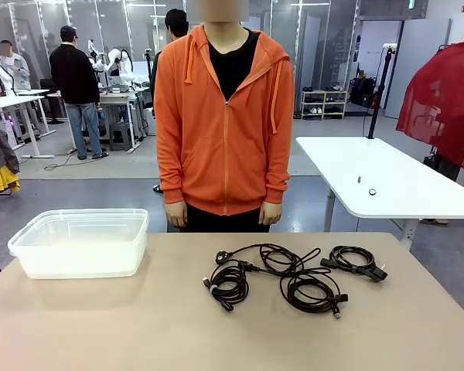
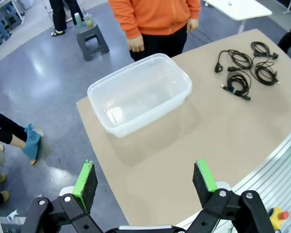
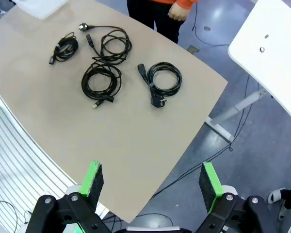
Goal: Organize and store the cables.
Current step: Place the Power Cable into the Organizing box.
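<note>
Table (image 1: 100, 325): beige; cables (image 1: 301, 282) lower centre.
Handling: light, floppy, I judge; pinch bunched loops.
My left gripper (image 2: 144, 177), right gripper (image 3: 151, 177): spread, empty.

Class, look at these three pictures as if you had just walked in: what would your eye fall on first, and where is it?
A person in a bright orange hoodie stands at the far side of the tan table. On its right half lie several black cables in loose coils, and a clear plastic tub sits empty at its left. The left gripper and right gripper hang open above the table.
</note>
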Action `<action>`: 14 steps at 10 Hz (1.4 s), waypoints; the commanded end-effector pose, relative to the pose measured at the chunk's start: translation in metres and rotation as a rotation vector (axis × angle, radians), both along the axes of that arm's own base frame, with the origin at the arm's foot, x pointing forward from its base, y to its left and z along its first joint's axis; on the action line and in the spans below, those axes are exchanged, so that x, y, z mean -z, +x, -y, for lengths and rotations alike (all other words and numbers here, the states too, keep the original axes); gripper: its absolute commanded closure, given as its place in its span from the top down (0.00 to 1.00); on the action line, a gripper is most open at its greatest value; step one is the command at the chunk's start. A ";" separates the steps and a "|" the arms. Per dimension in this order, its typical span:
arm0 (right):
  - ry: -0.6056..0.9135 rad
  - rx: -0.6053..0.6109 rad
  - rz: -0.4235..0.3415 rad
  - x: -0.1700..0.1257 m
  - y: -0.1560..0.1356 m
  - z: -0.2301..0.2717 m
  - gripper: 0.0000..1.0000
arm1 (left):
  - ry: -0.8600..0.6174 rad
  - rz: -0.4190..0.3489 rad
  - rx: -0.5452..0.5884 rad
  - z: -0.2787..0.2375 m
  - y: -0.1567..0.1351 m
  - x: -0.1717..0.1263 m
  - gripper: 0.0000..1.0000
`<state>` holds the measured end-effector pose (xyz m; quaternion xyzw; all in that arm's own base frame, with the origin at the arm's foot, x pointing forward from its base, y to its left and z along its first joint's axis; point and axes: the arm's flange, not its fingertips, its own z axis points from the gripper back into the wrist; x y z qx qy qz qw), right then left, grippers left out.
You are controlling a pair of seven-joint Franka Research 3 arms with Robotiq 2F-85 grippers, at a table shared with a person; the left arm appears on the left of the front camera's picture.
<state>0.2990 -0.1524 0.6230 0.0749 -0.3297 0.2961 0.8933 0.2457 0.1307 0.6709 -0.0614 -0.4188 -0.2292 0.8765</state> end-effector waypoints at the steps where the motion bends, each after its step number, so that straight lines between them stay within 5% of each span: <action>1: -0.012 -0.011 -0.005 -0.006 0.003 -0.001 1.00 | -0.005 0.008 0.013 -0.003 -0.002 0.000 1.00; 14: -0.012 -0.011 -0.005 -0.006 0.003 -0.001 1.00 | -0.005 0.008 0.013 -0.003 -0.002 0.000 1.00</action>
